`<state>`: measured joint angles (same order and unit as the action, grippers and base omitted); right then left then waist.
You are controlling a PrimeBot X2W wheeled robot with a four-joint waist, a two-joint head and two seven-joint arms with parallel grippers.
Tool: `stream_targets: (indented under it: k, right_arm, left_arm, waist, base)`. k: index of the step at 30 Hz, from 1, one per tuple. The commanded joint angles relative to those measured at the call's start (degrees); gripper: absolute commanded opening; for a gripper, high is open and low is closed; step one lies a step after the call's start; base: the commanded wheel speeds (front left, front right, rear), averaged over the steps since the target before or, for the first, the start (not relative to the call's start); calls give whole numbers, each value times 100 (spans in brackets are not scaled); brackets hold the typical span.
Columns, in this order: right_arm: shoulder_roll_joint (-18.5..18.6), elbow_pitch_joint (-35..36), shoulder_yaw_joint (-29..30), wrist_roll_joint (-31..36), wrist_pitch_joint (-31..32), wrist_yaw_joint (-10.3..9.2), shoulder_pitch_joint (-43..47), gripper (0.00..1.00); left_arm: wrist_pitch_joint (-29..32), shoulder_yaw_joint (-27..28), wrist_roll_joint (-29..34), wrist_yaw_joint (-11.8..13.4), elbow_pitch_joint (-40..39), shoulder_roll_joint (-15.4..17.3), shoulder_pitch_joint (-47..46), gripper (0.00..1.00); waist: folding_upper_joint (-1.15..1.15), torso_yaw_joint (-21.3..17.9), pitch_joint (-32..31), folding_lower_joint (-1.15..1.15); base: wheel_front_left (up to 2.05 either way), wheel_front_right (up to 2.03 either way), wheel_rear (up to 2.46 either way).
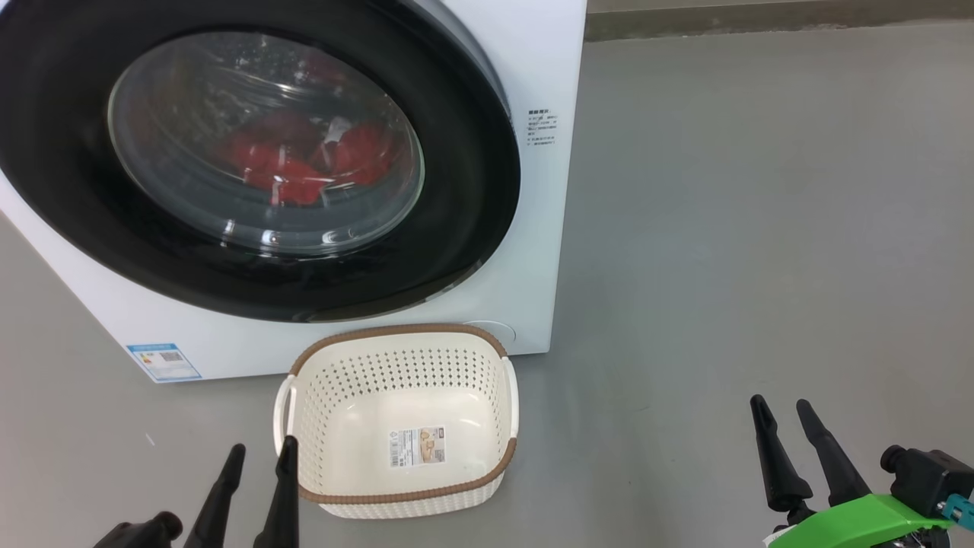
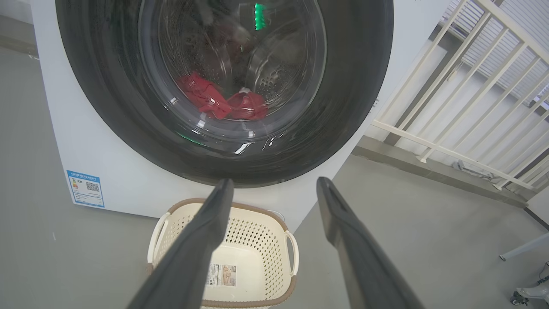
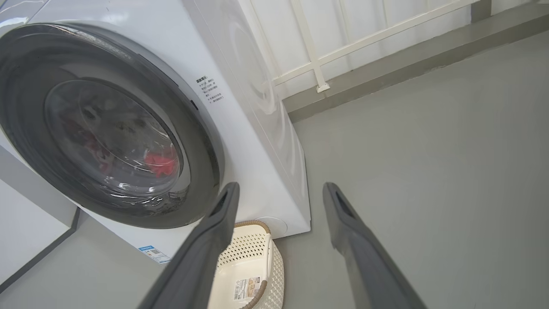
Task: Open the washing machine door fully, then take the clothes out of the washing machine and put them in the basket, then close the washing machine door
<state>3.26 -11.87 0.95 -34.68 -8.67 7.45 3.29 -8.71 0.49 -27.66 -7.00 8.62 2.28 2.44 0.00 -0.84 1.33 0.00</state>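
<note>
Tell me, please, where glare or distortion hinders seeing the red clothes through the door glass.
Head view: white glints streak the round black-rimmed glass washing machine door; the bright red fabric clothes look smeared behind it. Left wrist view: a green reflection on the glass; clothes clearer. Right wrist view: wide-angle skew stretches the door oval.

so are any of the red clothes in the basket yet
No, the basket holds just a sticker on its bottom; the red clothes lie inside the washing machine.

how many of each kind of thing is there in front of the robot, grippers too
washing machine: 1
basket: 1
bundle of red clothes: 1, inside the washing machine
grippers: 2, left gripper and right gripper, both open
total: 5
</note>
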Motion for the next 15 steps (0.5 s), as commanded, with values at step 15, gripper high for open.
stream_targets:
  k: [15]
  right_arm:
    - [53,318,7,1061,-324,3,5,100]
  left_arm:
    - [-318,105,1087,-20,-270,84,-8,100]
  waist:
    - [0,-26,33,0]
  base:
    - [0,0,0]
